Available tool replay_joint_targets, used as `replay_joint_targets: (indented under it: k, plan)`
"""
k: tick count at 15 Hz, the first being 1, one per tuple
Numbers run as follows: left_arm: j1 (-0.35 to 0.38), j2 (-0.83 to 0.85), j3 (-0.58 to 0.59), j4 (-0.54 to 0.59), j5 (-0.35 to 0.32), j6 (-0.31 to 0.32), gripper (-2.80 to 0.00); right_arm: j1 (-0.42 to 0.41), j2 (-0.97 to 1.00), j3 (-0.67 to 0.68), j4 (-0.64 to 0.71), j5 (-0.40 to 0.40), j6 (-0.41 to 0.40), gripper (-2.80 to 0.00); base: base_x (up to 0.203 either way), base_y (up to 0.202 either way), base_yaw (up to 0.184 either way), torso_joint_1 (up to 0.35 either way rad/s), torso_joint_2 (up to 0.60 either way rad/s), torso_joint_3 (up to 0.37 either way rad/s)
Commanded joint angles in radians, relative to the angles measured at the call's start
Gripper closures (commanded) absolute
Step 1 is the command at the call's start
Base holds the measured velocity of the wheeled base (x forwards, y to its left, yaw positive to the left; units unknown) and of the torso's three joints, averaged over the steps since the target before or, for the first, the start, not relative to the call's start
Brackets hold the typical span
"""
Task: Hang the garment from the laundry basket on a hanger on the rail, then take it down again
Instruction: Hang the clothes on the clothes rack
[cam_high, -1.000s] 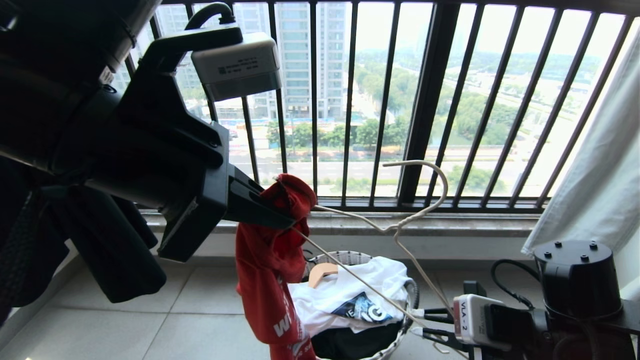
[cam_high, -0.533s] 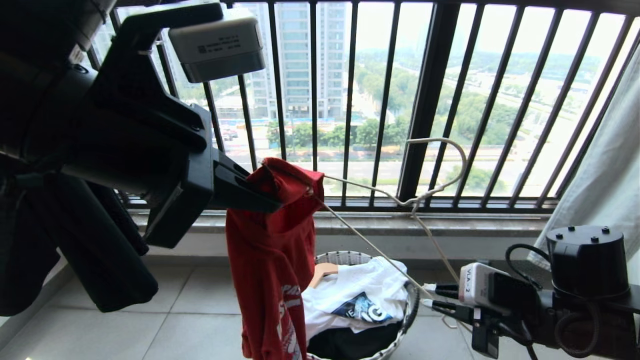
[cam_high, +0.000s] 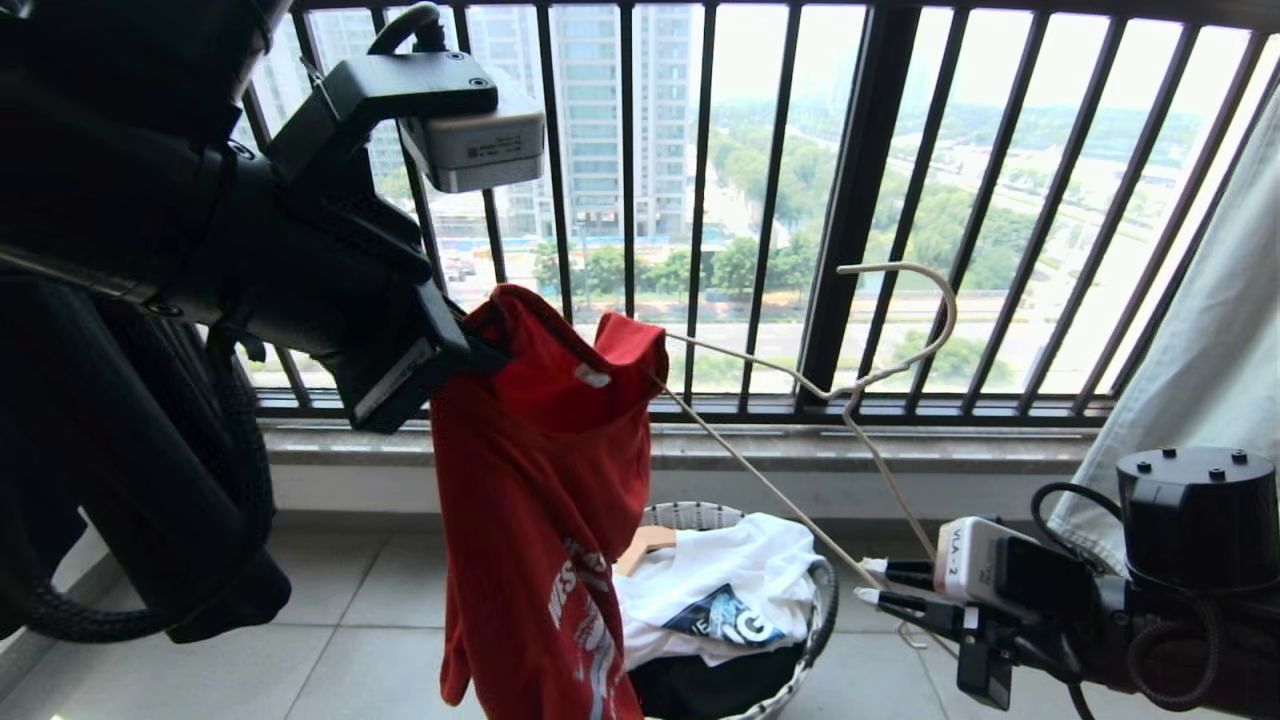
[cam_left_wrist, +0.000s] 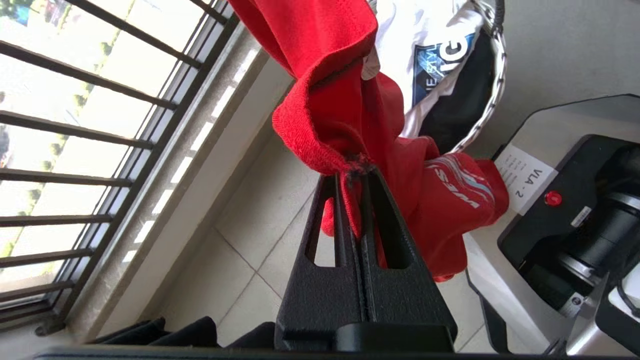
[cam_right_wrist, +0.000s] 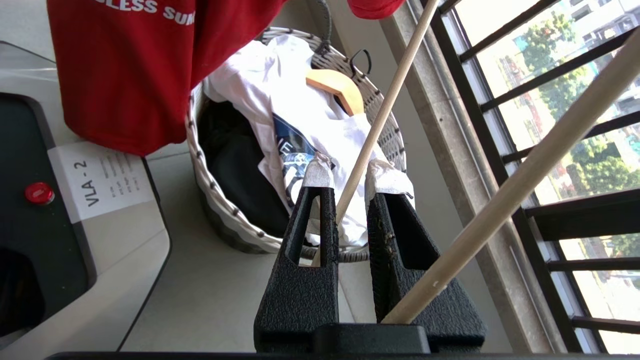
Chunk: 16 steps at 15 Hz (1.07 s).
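From the head view we see the left hand (cam_high: 470, 345) holding the garment (cam_high: 540, 500) up by its collar, one end of the hanger (cam_high: 860, 385) threaded into the neck, above the laundry basket (cam_high: 822, 590) on the floor. At the left wrist we see the fingers pressed together on red fabric. At the right wrist the right hand (cam_right_wrist: 347, 172) grips the hanger's wire (a second wire runs alongside).

"VLA - 2" on white base label (cam_right_wrist: 102, 182), "LESS SU" on red T-shirt (cam_right_wrist: 150, 65)
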Motion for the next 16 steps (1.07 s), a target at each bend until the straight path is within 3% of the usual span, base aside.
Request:
replay_joint_targets:
  k: [1,10,12,16]
  plan:
    - [0.008,0.028,-0.025,-0.02,0.035,0.002,0.0,0.0,-0.009,0.006,-0.003,0.002,-0.007,0.0,0.0,0.0,0.0,0.0,0.0,0.0]
    - [0.04,0.057,-0.109,-0.106,0.129,0.027,0.0,0.003,-0.048,0.121,-0.003,0.003,-0.097,0.0,0.0,0.0,0.0,0.0,0.0,0.0]
    - [0.04,0.056,-0.109,-0.137,0.159,0.062,0.0,0.006,-0.05,0.147,-0.003,0.003,-0.11,0.0,0.0,0.0,0.0,0.0,0.0,0.0]
    - [0.04,0.065,-0.1,-0.133,0.166,0.07,0.0,0.032,-0.097,0.158,-0.003,0.005,-0.112,0.0,0.0,0.0,0.0,0.0,0.0,0.0]
